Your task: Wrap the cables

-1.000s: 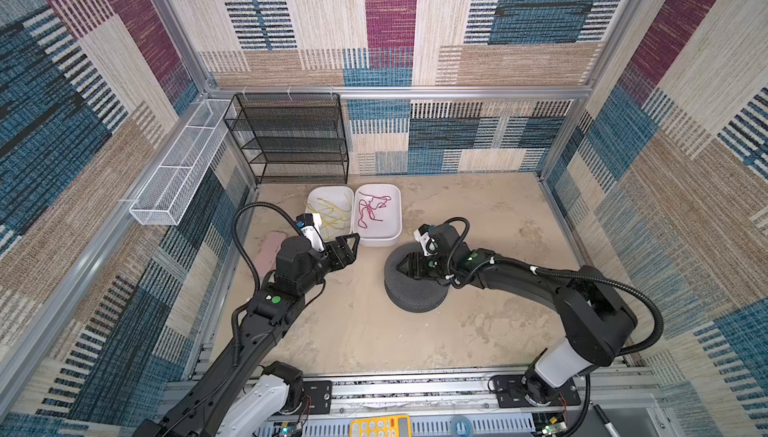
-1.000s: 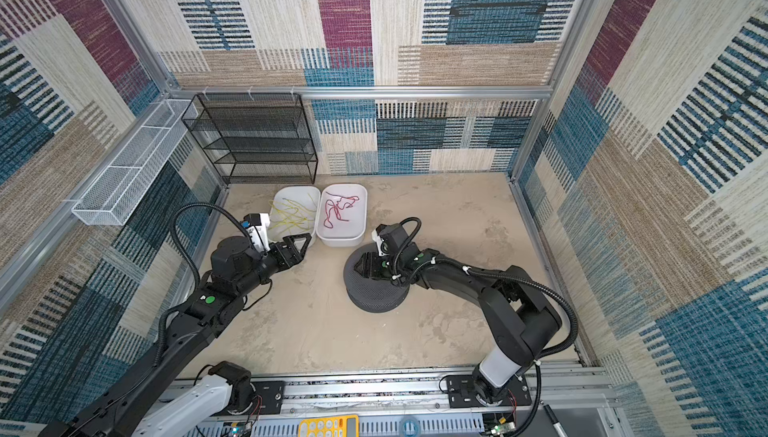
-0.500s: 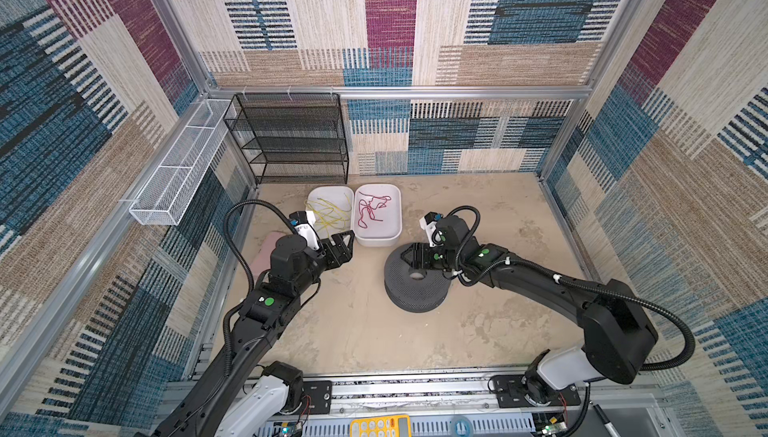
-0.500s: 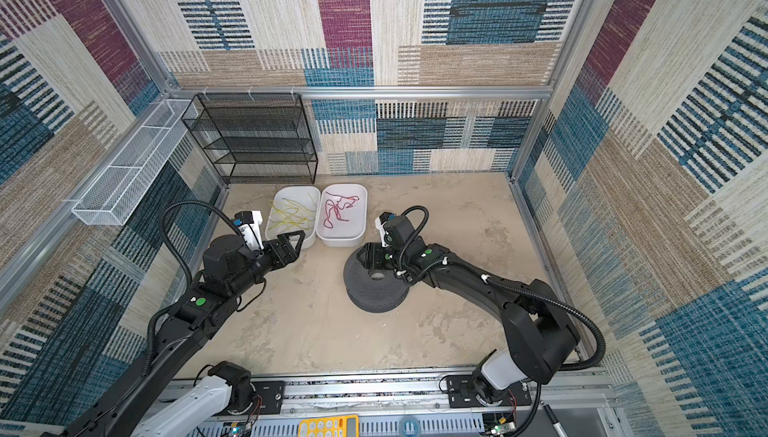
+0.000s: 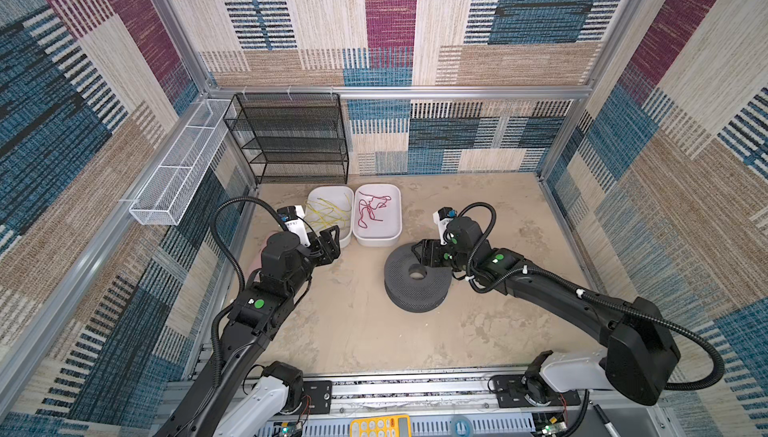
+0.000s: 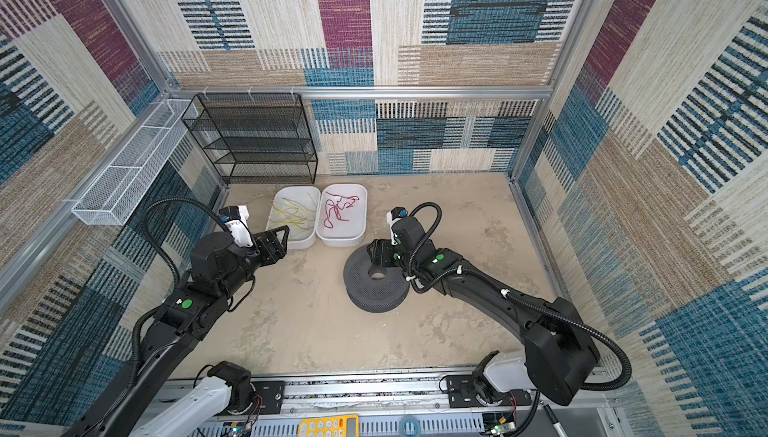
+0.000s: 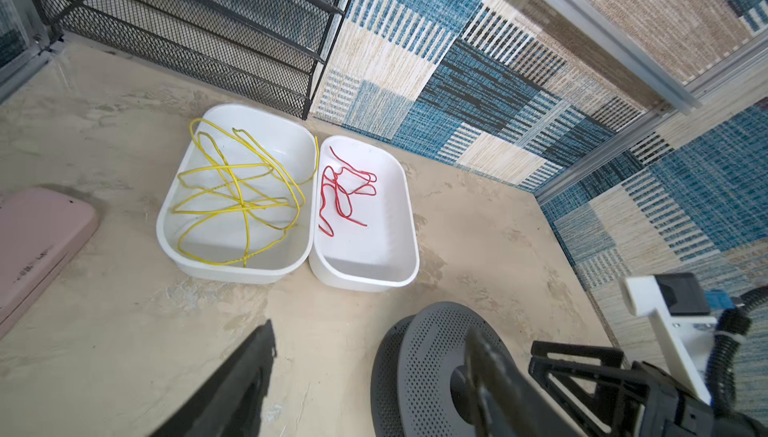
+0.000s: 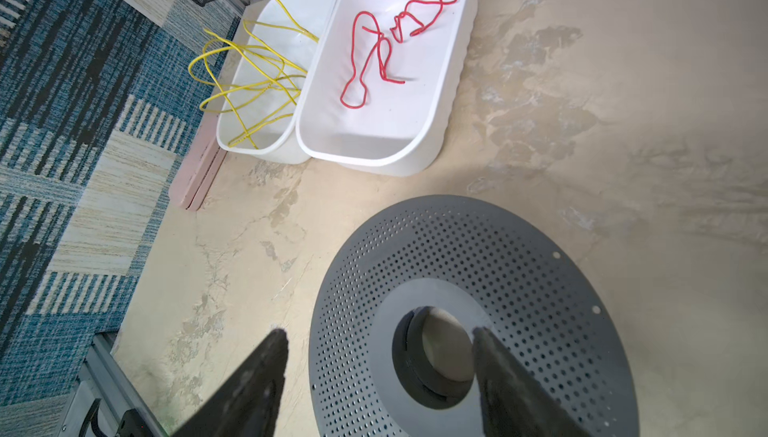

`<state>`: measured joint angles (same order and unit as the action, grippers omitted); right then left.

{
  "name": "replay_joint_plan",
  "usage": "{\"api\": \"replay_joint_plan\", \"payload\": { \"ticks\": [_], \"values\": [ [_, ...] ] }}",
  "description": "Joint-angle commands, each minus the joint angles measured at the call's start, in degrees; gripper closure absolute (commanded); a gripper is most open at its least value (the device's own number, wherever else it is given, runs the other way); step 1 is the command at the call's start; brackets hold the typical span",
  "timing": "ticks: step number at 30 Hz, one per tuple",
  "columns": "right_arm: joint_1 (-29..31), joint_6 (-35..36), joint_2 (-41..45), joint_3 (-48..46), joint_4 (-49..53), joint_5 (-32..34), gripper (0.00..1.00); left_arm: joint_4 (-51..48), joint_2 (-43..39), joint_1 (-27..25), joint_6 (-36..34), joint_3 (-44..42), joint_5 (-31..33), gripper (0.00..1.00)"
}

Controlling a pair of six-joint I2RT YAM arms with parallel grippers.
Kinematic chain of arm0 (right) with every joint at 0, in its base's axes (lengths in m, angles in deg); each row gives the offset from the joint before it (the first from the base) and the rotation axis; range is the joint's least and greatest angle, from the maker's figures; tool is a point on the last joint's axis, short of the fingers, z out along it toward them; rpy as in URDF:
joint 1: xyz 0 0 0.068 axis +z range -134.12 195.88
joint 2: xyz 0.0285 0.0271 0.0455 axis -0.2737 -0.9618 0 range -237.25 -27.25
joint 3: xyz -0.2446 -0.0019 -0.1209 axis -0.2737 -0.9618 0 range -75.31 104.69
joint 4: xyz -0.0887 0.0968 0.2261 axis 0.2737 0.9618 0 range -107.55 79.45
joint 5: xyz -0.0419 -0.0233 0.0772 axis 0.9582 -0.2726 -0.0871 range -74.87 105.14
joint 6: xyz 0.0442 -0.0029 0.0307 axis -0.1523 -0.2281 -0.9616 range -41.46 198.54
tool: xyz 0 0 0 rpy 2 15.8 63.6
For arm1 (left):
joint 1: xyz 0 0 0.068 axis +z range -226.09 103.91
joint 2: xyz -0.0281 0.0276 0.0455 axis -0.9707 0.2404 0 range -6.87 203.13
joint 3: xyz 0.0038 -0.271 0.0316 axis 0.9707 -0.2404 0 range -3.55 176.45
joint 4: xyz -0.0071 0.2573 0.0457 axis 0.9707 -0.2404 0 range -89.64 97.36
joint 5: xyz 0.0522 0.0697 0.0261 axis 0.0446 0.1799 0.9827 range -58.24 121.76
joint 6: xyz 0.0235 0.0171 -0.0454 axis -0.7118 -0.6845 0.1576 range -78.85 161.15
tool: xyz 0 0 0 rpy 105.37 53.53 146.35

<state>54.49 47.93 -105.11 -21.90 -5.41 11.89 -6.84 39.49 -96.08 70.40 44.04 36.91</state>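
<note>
Since the earlier frames, the left gripper (image 5: 331, 243) has been drawn slightly back beside the white tub (image 7: 232, 275), and the right gripper (image 8: 378, 333) has been shifted over the grey spool (image 8: 519, 272). Both sets of jaws are seen spread wide and empty. The cables (image 7: 237, 189) are left loose in that tub, just ahead of the left gripper and well beyond the right.

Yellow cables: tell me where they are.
In both top views the yellow cables lie loose in the left white tub, beside the right tub holding the red cord, near the left gripper.
</note>
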Motion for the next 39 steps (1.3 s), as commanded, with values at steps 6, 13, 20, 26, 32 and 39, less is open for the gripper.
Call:
{"api": "replay_joint_plan", "payload": {
  "ticks": [6,13,20,26,32,39],
  "values": [
    [0.11,0.08,5.61,-6.24,-6.98,5.32,0.27,4.77,0.82,0.74,1.23,0.67,2.94,0.14],
    [0.06,-0.11,10.55,-10.14,-6.60,7.54,0.26,12.94,2.14,1.76,5.54,-4.06,1.12,0.02],
    [0.06,-0.06,11.20,-11.48,-5.38,8.42,0.26,13.36,5.16,3.41,13.63,-5.81,0.26,0.31],
    [0.03,-0.21,11.87,-12.52,-6.84,9.13,0.26,13.02,11.40,10.07,22.05,-5.20,-6.99,0.59],
    [-0.01,-0.52,11.24,-12.86,-6.69,8.69,0.26,16.13,20.12,15.24,24.44,-3.08,-11.73,0.38],
    [-0.03,-0.81,11.95,-14.56,-7.14,9.46,0.26,14.38,30.05,15.33,22.61,2.04,-12.16,0.41]
  ]
}}
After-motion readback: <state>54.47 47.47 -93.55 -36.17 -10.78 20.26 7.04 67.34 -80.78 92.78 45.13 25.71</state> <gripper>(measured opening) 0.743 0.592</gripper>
